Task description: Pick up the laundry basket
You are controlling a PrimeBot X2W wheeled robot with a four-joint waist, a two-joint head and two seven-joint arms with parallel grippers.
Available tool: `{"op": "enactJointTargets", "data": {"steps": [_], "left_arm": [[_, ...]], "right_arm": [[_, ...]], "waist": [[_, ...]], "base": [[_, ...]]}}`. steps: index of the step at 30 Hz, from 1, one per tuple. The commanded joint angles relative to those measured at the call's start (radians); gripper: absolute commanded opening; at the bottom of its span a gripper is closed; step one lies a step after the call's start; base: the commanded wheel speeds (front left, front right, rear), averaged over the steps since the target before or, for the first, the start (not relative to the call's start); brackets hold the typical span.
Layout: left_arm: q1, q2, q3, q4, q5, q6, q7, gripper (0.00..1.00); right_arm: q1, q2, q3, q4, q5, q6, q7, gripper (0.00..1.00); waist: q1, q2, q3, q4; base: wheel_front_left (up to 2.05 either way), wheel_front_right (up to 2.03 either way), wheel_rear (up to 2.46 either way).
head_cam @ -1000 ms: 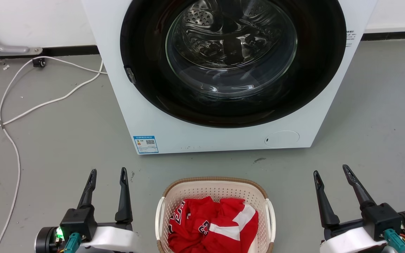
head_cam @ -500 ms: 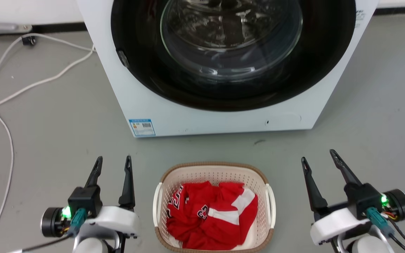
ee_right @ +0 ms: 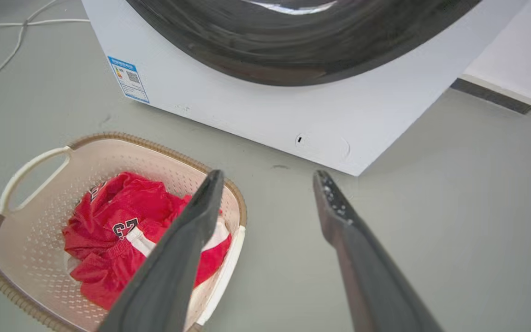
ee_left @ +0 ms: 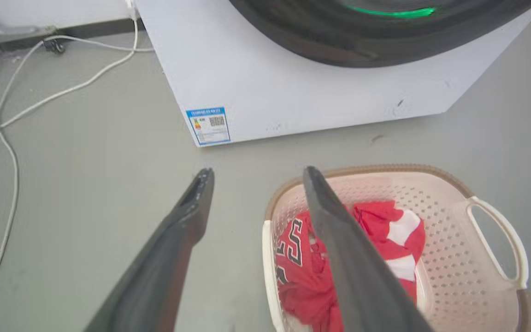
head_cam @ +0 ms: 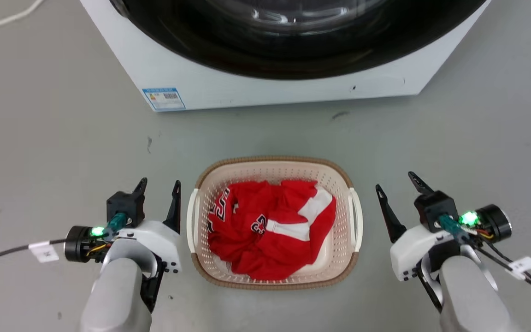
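The laundry basket (head_cam: 274, 159) sits on the grey floor (head_cam: 62, 152) in front of the white washing machine (head_cam: 265, 92), apart from its front panel. A crumpled red jersey (head_cam: 265, 230) (white trim, dark numerals) lies inside it. The left end effector (head_cam: 159, 183) hovers just beside the basket's left white handle (head_cam: 192, 216), its 2 dark fingers spread apart and holding nothing. In the left wrist view its inner finger crosses in front of the basket's far rim. The right end effector (head_cam: 395, 180) hangs near the right handle (head_cam: 356, 214), a little farther off, its fingers likewise apart and empty. A blue energy label (head_cam: 164, 98) marks the machine's lower left corner. A white cable (ee_left: 12, 152) trails over the floor on the left.
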Motion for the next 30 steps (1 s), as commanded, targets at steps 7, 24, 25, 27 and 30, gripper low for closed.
{"op": "enactJointTargets", "data": {"steps": [7, 24, 25, 27, 30], "left_arm": [[-0.133, 0.011, -0.050, 0.218, -0.015, -0.019, -0.002, 1.00], [-0.389, 0.003, -0.188, 0.518, -0.097, -0.025, 0.006, 1.00], [-0.395, 0.002, -0.195, 0.524, -0.104, -0.025, 0.011, 1.00], [-0.406, 0.001, -0.212, 0.534, -0.116, -0.025, 0.020, 1.00], [-0.419, 0.000, -0.233, 0.544, -0.135, -0.026, 0.027, 1.00]], "right_arm": [[-0.138, -0.001, 0.023, 0.189, -0.022, -0.001, -0.002, 1.00], [-0.365, -0.001, 0.007, 0.488, -0.056, -0.001, -0.002, 1.00], [-0.373, -0.001, 0.004, 0.502, -0.054, -0.001, -0.002, 1.00], [-0.384, -0.001, 0.007, 0.528, -0.045, -0.001, -0.002, 1.00], [-0.396, -0.001, 0.019, 0.564, -0.032, -0.001, -0.002, 1.00]], "waist": [[-0.0002, 0.0000, 0.114, 0.002], [-0.0002, 0.0000, 0.329, 0.019], [-0.0002, 0.0000, 0.337, 0.020], [-0.0002, 0.0000, 0.350, 0.021], [-0.0002, 0.0000, 0.366, 0.023]], "base": [[0.00, 0.00, 0.00], [0.00, 0.00, 0.00], [0.00, 0.00, 0.00], [0.00, 0.00, 0.00], [0.00, 0.00, 0.00]]}}
